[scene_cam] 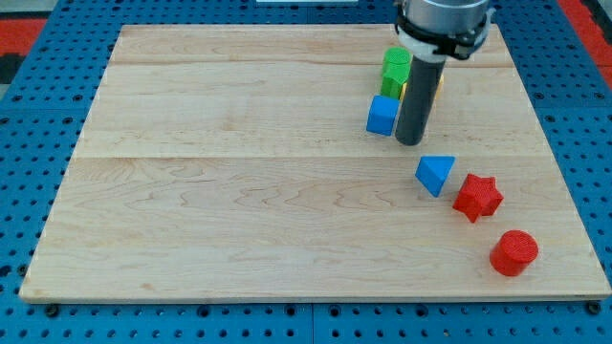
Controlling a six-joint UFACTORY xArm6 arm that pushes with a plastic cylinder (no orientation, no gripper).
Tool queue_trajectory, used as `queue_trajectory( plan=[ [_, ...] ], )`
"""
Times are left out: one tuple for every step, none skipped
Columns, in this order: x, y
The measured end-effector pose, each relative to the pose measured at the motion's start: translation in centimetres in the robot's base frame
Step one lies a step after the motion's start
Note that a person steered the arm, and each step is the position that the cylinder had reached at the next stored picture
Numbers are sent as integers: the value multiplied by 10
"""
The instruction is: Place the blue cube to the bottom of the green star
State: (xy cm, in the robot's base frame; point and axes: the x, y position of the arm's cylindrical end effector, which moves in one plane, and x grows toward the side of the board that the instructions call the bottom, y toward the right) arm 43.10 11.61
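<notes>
Camera view: we see a wooden board [239, 191] on a blue pegboard.
Blue cube [382, 115]: toward the view's top right, touching the lower edge of the green block [396, 69], whose star shape we cannot confirm.
My tip [409, 141]: just right of the blue cube, very close; contact unclear.
Hand state: we have no jaws, only a bare rod holding nothing.
Behind the rod: a yellow block [436, 84], mostly hidden.
Other blocks: blue triangle [435, 175], red star [477, 197], red cylinder [514, 253], all below.
Handling: we judge the cube light, stiff, easy to slide; push flat on a side face, centred, or it may spin.
</notes>
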Motion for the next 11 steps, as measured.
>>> queue_trajectory(
  plan=[
    [-3, -49],
    [-21, -39],
    [-41, -23],
    [-52, -18],
    [-9, -13],
    [12, 67],
    [18, 139],
    [69, 134],
    [83, 93],
    [66, 51],
    [36, 26]
  ],
)
